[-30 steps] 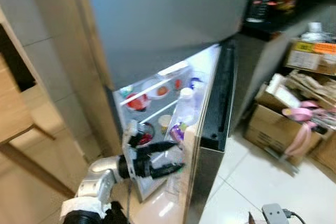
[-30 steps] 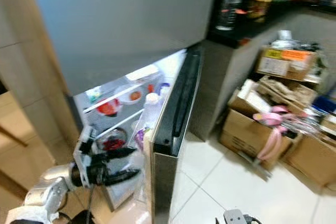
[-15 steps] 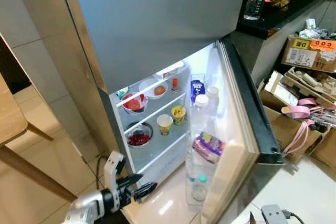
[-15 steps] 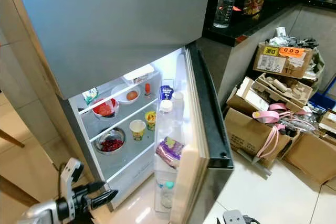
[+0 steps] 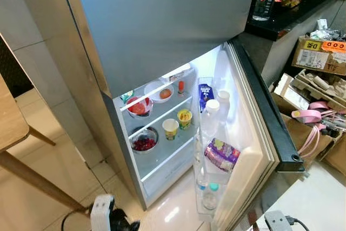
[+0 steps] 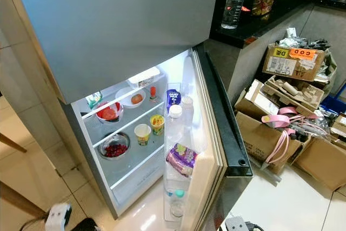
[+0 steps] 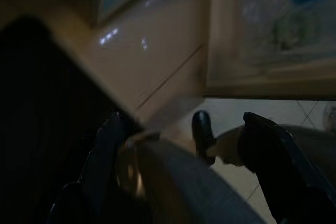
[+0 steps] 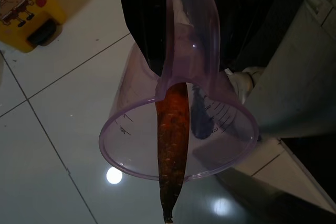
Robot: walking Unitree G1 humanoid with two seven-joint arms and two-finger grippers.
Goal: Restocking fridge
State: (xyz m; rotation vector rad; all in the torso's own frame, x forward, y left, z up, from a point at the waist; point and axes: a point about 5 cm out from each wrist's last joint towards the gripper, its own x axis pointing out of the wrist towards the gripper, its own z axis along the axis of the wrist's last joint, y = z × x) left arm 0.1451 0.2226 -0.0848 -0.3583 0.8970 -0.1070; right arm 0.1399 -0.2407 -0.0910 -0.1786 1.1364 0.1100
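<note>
Silver fridge (image 5: 162, 31), lower door (image 5: 254, 133) swung wide open. Inside it: red bowl (image 5: 138, 106) and white bowl with an orange fruit (image 5: 162, 92) on the upper shelf, metal bowl of red berries (image 5: 144, 140) and two paper cups (image 5: 171, 127) on the shelf below, bottles and a purple packet (image 5: 221, 154) in the door racks. Right tool (image 8: 178, 35) clamped on a clear purple measuring jug (image 8: 178, 135) with an orange carrot (image 8: 172, 145) inside, above white floor tiles. Left tool (image 7: 178, 145) low near the fridge base, black fingers (image 7: 202, 132) apart, holding nothing.
</note>
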